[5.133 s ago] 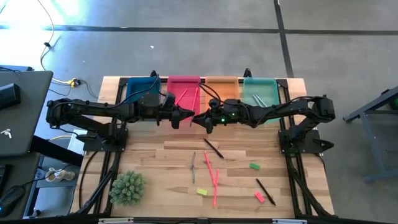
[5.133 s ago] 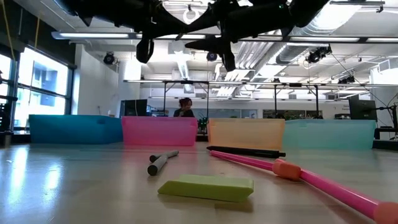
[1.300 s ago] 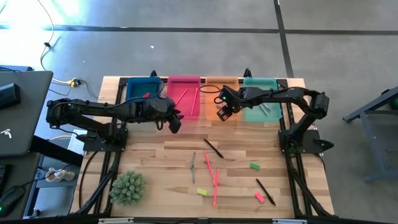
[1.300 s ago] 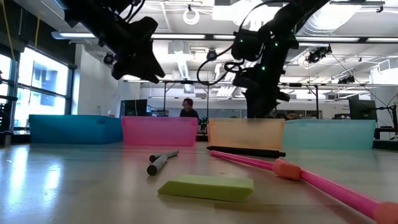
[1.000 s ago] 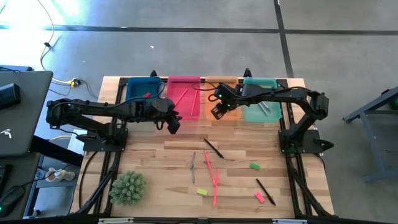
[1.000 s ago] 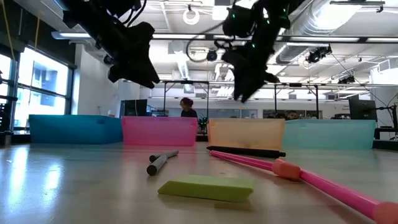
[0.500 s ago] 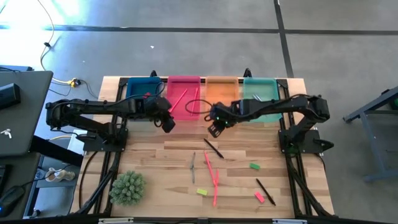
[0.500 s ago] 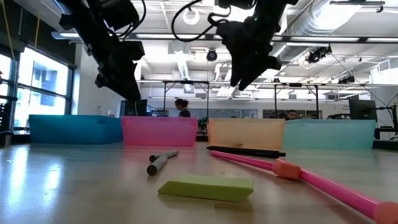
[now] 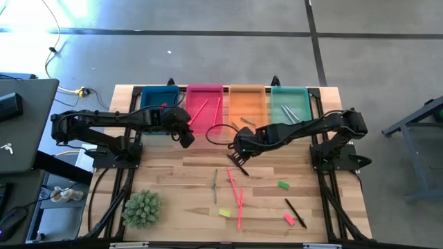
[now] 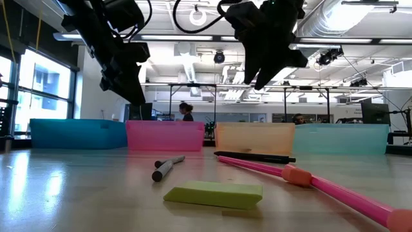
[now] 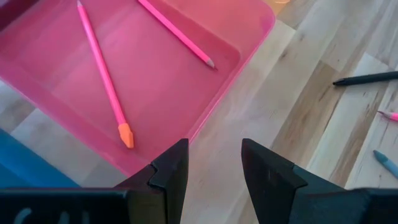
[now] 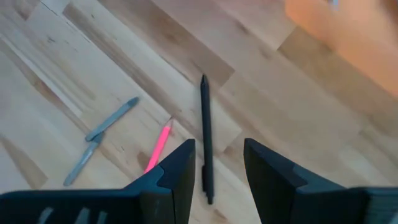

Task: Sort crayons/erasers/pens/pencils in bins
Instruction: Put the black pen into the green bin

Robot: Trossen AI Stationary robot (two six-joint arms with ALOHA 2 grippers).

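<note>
Four shallow translucent bins are lined along the far edge of the wooden counter (image 9: 173,173): a blue bin (image 9: 158,97), a pink bin (image 9: 204,98), an orange bin (image 9: 247,102) and a teal-green bin (image 9: 289,104). Two long pink pencils (image 11: 102,65) are seen lying in the pink bin, two short grey-brown crayons (image 9: 247,122) in the orange bin, and two pale grey sticks in the teal-green bin; a small red item is glimpsed in the blue bin.

Much is left unsorted on the counter. A black pen (image 12: 204,134) lies near the middle, with two grey crayons (image 12: 104,137) and more pink pencils (image 9: 239,200) nearby. A yellow-green eraser (image 9: 224,213), a green eraser (image 9: 283,185) and a red eraser (image 9: 288,218) are spread across the near half, and a second dark pen (image 9: 295,212) lies beside the red one. The sorting is judged to be under way, with most of it undone.

The right end effector (image 9: 239,156) is held just above the black pen, its fingers parted and empty, apparently lined up for a pick. The left end effector (image 9: 185,137) hangs at the pink bin's near edge, also open and holding nothing. A green spiky plant (image 9: 142,209) stands at the counter's near left corner.
</note>
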